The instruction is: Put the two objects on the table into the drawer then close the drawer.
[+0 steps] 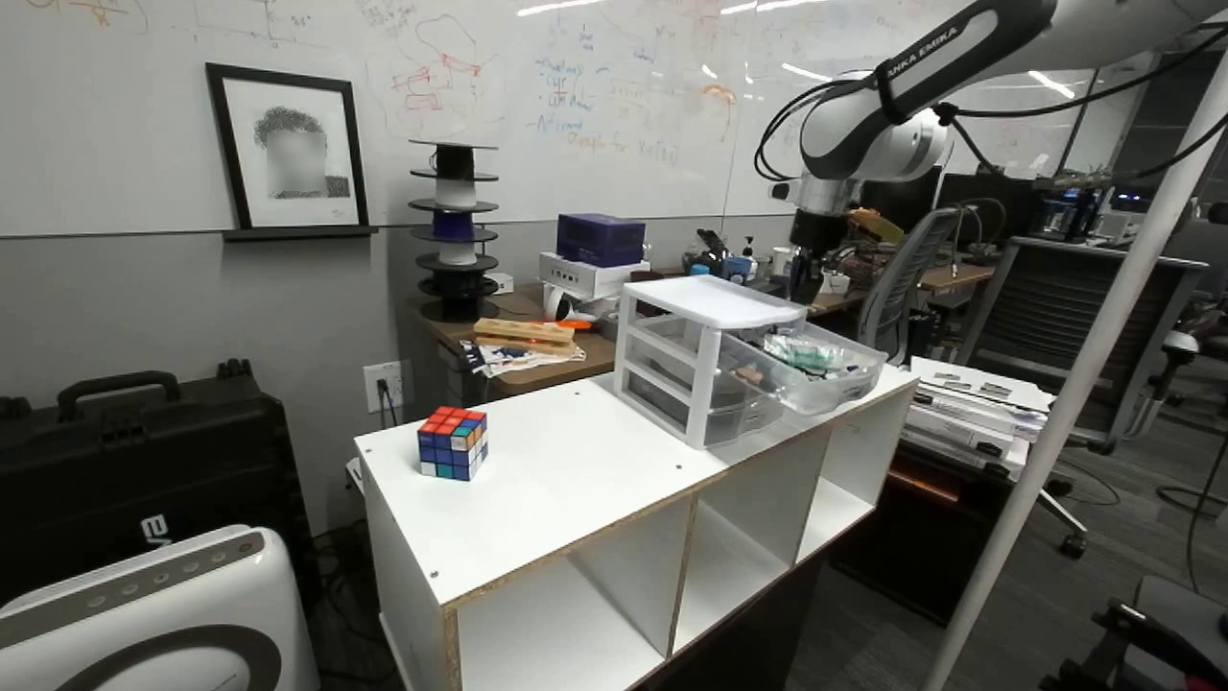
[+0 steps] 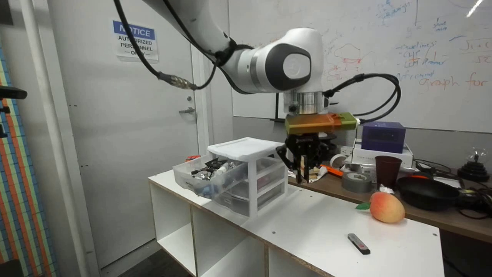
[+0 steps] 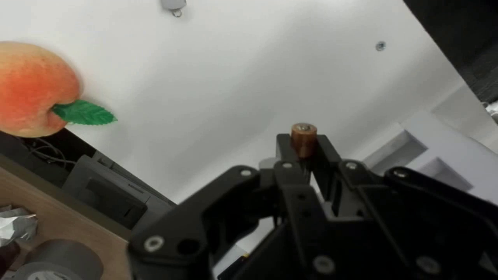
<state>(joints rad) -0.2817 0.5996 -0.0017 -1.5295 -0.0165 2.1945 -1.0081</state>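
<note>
Battery (image 3: 304, 144): right of centre in the wrist view, coppery end showing.
Tool (image 2: 303, 177): narrow, pinched on the battery, above the worktop (image 2: 315, 227).
Drawer (image 2: 183, 177): pulled out, left of the frame in an exterior view, heaped with small parts (image 2: 207, 174).
Carry (likely step): clear the drawer unit (image 2: 246, 148) before you go left.
Release: lower below the rim, over a dip; your load could bounce or roll.
Peach (image 2: 387, 207), stick (image 2: 359, 244): worktop, lower right; which is wanted, you can't tell.
Cube (image 1: 453, 443): left in an exterior view lacking both; views conflict, so steer by the wrist.
</note>
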